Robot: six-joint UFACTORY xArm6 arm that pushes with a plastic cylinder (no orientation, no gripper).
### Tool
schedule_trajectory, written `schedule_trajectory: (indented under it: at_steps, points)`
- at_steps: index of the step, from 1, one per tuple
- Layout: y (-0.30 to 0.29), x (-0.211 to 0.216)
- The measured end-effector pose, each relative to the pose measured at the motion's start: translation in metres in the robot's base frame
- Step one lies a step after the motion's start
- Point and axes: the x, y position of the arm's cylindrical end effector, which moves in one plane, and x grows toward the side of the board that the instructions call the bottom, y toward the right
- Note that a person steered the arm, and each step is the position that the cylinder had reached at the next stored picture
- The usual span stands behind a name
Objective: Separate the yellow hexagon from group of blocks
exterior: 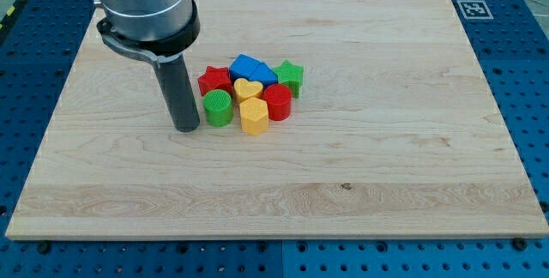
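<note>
With no jaws to spread or close, my tip (186, 128) must nudge the light, rigid yellow plastic hexagon (253, 117), probably slippery on the wooden desk (386, 141), from its nine o'clock face.

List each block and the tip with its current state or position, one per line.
my tip: down at the board, just left of the green cylinder
green cylinder: cluster's left edge
yellow hexagon: cluster's bottom edge, not yet separated
yellow heart: cluster's middle
red star: upper left
red cylinder: right
blue block: top
green star: upper right
</note>
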Motion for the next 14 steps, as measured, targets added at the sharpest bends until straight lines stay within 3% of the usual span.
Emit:
schedule_trajectory:
  at_steps: [4,6,14]
  points:
    - [0.0,-0.009]
    - [0.043,0.003]
    - [0.076,-0.001]
